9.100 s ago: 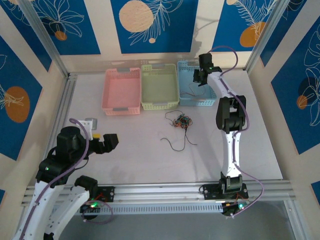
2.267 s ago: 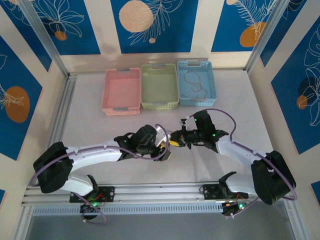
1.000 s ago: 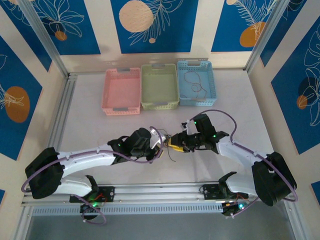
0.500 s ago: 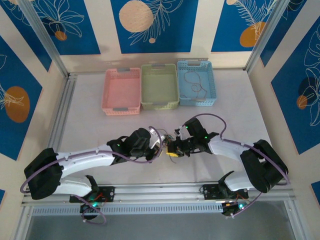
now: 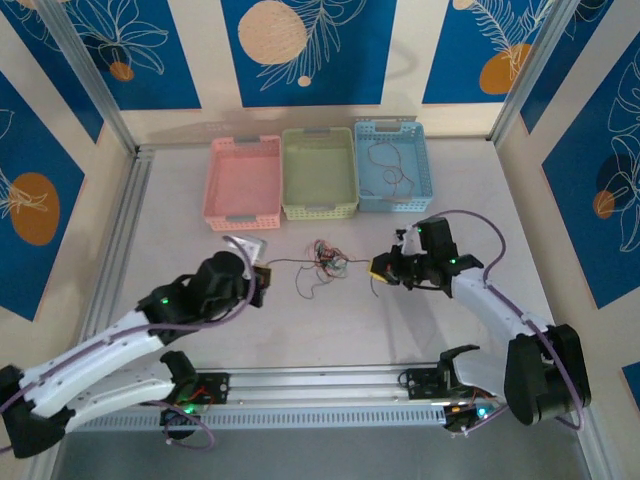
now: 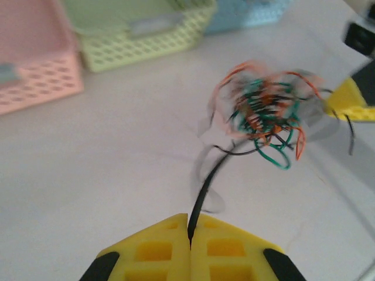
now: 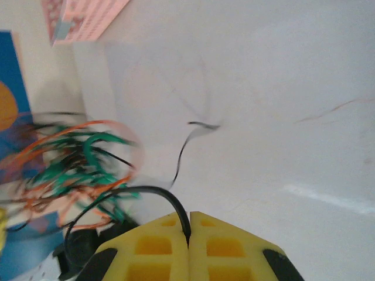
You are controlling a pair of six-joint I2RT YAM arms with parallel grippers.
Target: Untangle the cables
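**Knot strung between two clamped tools**

The cables (image 5: 325, 257) stretch mid-counter (image 5: 200, 230) between the left tool (image 5: 260, 277) and the right tool (image 5: 378, 268). Each tool is pinched together on a black strand. The pink basket (image 5: 243, 183), green basket (image 5: 319, 172) and blue basket (image 5: 393, 165) stand behind, side by side. In the wrist views the knot is blurred.

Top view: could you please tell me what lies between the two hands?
In the top view, the tangled cables stretch between left hand and right hand.
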